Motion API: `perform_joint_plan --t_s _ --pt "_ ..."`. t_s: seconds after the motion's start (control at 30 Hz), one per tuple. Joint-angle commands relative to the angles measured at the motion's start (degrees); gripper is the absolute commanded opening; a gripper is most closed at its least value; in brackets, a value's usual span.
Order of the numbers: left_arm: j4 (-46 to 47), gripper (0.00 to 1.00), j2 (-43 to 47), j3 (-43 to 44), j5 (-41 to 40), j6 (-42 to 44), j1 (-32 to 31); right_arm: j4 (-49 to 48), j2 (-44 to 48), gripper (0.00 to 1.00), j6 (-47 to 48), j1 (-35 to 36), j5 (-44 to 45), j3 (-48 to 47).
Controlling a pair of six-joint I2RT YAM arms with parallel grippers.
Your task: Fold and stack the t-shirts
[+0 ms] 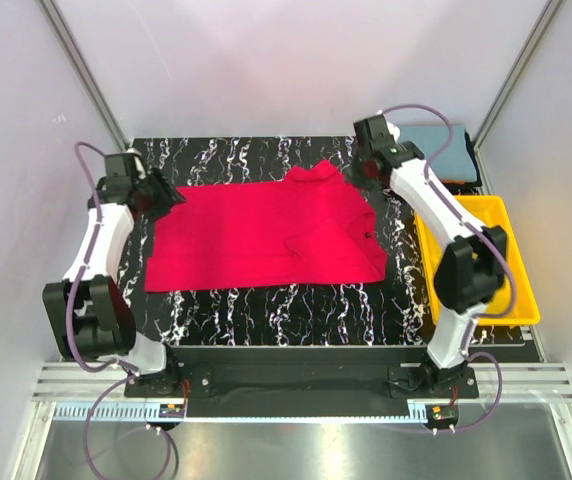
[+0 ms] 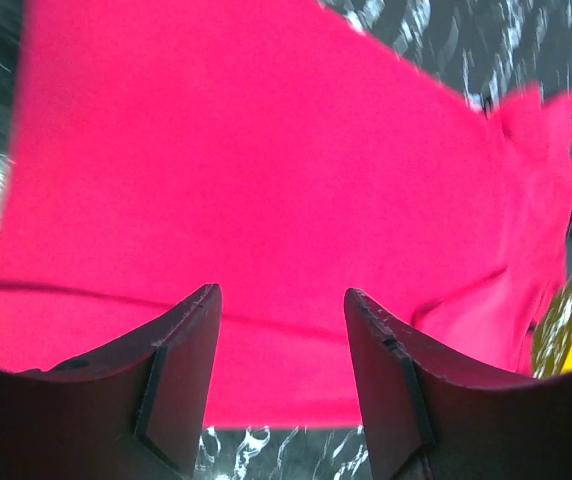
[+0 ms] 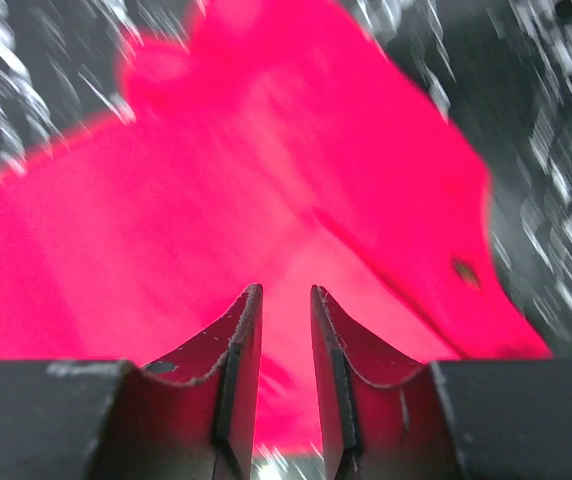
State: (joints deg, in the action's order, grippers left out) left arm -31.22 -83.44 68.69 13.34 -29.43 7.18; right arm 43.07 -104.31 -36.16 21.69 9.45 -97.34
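Note:
A bright red t-shirt [image 1: 266, 235] lies spread flat on the black marbled table [image 1: 266, 310], its sleeve end bunched towards the far right. My left gripper [image 1: 169, 195] hovers at the shirt's left edge. In the left wrist view its jaws [image 2: 281, 295] stand wide apart, with only the red t-shirt [image 2: 266, 170] below them. My right gripper [image 1: 358, 170] is over the shirt's far right corner. Its jaws [image 3: 286, 292] are parted by a narrow gap with nothing in it, above the red t-shirt [image 3: 266, 200]. A grey-blue t-shirt [image 1: 444, 150] lies folded at the back right.
A yellow plastic tray [image 1: 501, 300] sits along the table's right side, partly under the right arm. A thin orange and dark strip [image 1: 461, 186] shows between the tray and the grey-blue shirt. White walls close in the table on three sides.

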Motion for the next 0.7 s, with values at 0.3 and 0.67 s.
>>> perform_joint_plan --t_s 0.3,0.67 --pt "0.0 0.55 -26.6 25.7 4.0 -6.7 7.0 0.3 -33.0 0.32 -6.5 -4.3 -2.6 -39.5" --pt "1.5 0.57 -42.8 37.5 3.2 -6.3 8.7 -3.9 -47.9 0.33 -7.3 -6.5 -3.0 -53.2"
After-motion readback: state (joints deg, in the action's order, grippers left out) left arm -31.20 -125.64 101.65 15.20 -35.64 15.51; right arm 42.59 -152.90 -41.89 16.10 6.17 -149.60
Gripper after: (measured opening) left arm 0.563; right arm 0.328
